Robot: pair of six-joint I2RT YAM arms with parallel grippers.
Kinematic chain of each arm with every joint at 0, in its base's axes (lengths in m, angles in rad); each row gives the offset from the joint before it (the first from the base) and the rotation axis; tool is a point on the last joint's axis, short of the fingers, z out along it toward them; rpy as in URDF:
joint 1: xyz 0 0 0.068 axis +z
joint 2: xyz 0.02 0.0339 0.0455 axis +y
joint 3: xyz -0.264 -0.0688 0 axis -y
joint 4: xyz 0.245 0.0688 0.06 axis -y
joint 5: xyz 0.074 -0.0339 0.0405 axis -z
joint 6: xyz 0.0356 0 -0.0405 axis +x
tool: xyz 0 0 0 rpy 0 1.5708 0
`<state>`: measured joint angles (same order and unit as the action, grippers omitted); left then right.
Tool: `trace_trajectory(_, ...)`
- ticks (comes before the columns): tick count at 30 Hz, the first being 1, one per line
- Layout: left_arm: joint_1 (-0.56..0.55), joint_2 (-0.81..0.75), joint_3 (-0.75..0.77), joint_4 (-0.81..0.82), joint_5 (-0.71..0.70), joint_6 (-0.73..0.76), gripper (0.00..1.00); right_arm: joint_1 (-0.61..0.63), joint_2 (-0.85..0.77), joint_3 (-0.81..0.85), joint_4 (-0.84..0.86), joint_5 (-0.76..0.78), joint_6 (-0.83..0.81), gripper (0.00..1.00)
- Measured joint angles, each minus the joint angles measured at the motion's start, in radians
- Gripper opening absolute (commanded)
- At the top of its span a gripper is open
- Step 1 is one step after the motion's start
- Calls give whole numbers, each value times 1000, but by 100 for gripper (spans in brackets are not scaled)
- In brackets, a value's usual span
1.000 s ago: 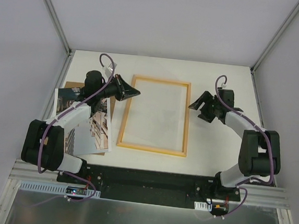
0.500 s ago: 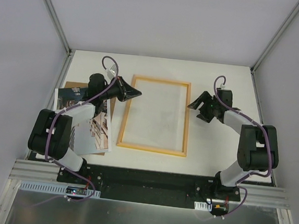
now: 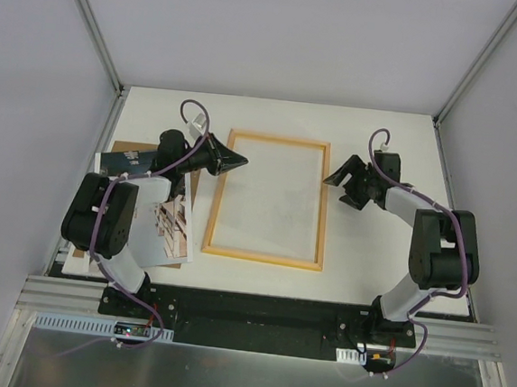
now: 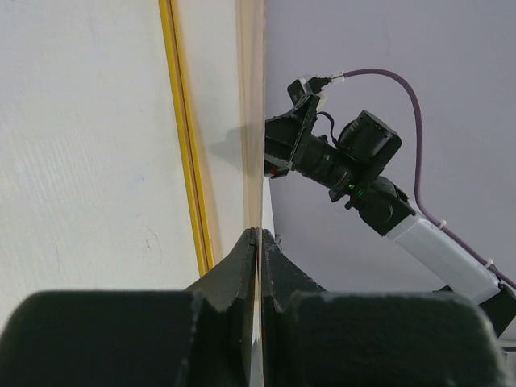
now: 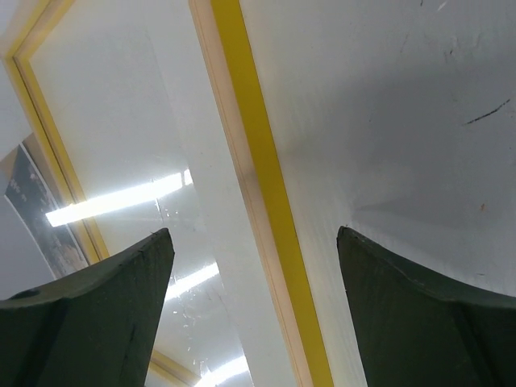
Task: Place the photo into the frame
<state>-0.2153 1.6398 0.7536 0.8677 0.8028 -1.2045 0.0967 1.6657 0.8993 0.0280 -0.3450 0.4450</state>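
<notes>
On the white table, the frame lies flat in the middle, between your two arms, long sides running away from the bases. From above its rails look pale wood. The right wrist view shows a bright yellow band along the rail beside a pale wood strip, and a glossy pane over the rails throws back strips of light.

Your photo is not in the frame. It lies well to the left of it, just beside the frame's left rail, on a brown board whose edge peeks out at the far end. Your left arm reaches across the photo and hides much of it; the street buildings show at its near right corner.

Your left end effector has its fingers pressed together with the edge of the thin clear pane between them. It points to the right over the frame's left rail near the far left corner. Whether the tip touches the rail you cannot tell from these views. In the left wrist view the closed fingertips line up with the frame's rails, and your right arm shows beyond.

Your right end effector stands wide apart, gripping nothing, just beside the frame's right rail near the far right corner. In its wrist view that rail runs between the two spread fingers.
</notes>
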Motion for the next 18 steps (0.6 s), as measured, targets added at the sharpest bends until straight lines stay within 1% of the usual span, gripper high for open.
trace_trajectory(18,-23,103,5,102,0,-50,0,-4,15,21,7,8,9,91)
